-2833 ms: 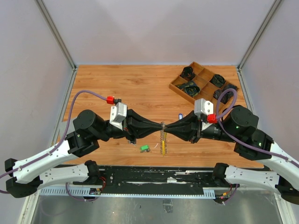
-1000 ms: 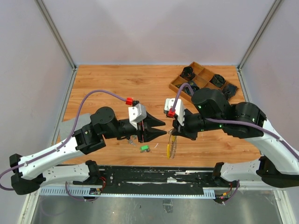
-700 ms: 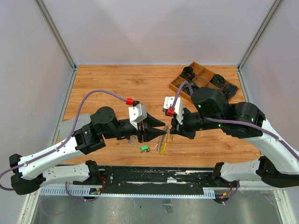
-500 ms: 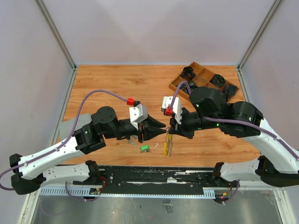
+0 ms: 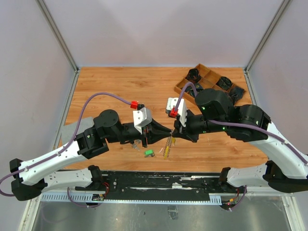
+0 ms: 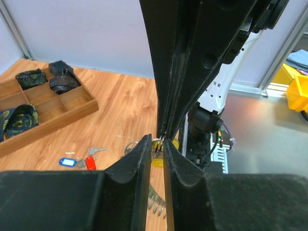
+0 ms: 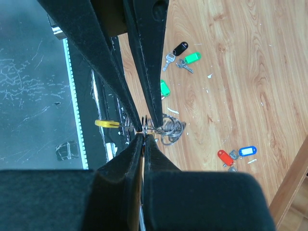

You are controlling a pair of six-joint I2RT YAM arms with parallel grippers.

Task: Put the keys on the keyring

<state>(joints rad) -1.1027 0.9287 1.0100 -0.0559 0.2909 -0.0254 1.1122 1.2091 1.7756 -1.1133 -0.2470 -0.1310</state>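
The left gripper [image 5: 168, 131] has its black, wedge-shaped jaws set only a narrow slit apart. The thin wire of the keyring [image 7: 169, 129] passes through that slit. In the right wrist view a sliver of gap shows on each side of the wire, so these jaws straddle it rather than pinch it. The keyring hangs down just below those tips: loose, silvery, spring-like coils with a flat yellow piece [image 7: 108, 123] sticking out sideways. Whether its lower end touches the table [image 5: 120, 86] cannot be told. The right gripper [image 7: 144, 136] meets the left jaws tip to tip and is clamped tight on the same wire, with no gap between its matte black fingers. Below the left jaws, keys [image 5: 149, 153] with a glossy green tag lie on the wood-grain table. Off to one side of the right jaws lie small silver keys with a red tag [image 7: 224, 156] and a blue tag [image 7: 247, 150], both oval plastic.
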